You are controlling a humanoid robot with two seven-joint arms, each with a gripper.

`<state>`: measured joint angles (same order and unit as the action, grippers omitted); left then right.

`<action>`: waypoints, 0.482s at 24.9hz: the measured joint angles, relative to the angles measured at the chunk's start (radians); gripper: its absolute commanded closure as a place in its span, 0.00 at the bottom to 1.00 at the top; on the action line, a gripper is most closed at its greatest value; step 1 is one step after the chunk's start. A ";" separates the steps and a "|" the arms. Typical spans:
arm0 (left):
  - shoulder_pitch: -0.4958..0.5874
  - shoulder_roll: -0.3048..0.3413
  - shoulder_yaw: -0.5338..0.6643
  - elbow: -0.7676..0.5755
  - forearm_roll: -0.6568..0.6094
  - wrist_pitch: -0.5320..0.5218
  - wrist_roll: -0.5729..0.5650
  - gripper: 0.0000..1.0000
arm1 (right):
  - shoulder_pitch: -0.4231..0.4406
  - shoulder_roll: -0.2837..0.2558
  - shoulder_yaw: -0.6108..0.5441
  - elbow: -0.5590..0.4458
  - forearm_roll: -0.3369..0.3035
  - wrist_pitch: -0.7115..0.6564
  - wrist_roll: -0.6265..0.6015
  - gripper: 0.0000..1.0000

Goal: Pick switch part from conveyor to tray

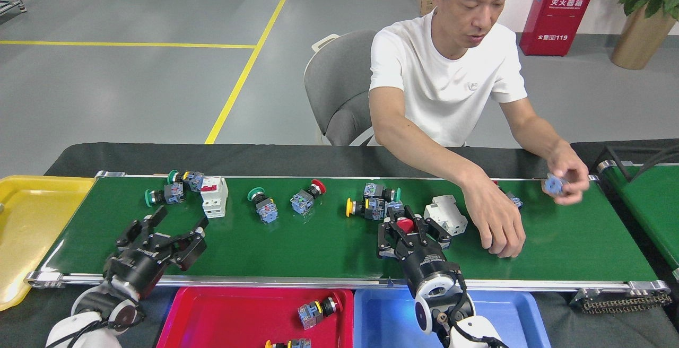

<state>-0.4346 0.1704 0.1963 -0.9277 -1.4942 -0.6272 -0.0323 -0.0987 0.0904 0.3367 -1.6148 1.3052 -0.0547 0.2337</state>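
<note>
The conveyor [318,247] is a wide dark green belt with silver rails, carrying several switch parts. A red-capped switch part [406,225] lies between the fingers of my right gripper [408,228], which is closing on it beside a yellow-capped cluster [366,207] and a white breaker [445,214]. Over the belt's front left my left gripper [168,229] is open with nothing between its fingers. Beyond it lie green-capped parts [159,195] and another white breaker [214,197]. Below the front rail, the red tray [212,311] holds a yellow-and-red switch part [315,311].
A person sits behind the belt. One hand [498,226] rests on the belt right of my right gripper; the other hand [565,181] holds a blue part. A blue tray [520,316] sits front right, a yellow tray [26,220] far left, a second green belt [652,205] far right.
</note>
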 measured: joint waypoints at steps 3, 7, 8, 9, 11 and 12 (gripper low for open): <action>-0.065 0.008 -0.001 0.112 -0.003 0.039 -0.001 0.00 | 0.096 0.007 0.066 -0.068 -0.003 -0.164 0.010 0.88; -0.100 0.009 -0.021 0.184 -0.007 0.176 -0.005 0.11 | 0.127 0.015 0.194 -0.059 -0.004 -0.244 0.017 0.00; -0.101 0.009 -0.039 0.189 -0.007 0.219 -0.004 0.33 | 0.131 0.032 0.223 -0.056 -0.004 -0.241 0.018 0.02; -0.101 0.009 -0.054 0.191 -0.007 0.263 -0.001 0.57 | 0.127 0.033 0.232 -0.055 -0.004 -0.215 0.018 0.01; -0.102 0.013 -0.080 0.192 -0.007 0.333 0.004 0.92 | 0.120 0.033 0.239 -0.054 -0.004 -0.162 0.018 0.01; -0.103 0.021 -0.089 0.192 -0.005 0.357 0.007 0.97 | 0.118 0.033 0.240 -0.054 -0.004 -0.146 0.018 0.01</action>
<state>-0.5371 0.1910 0.1072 -0.7354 -1.4997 -0.2705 -0.0250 0.0192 0.1236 0.5766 -1.6687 1.3007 -0.2004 0.2519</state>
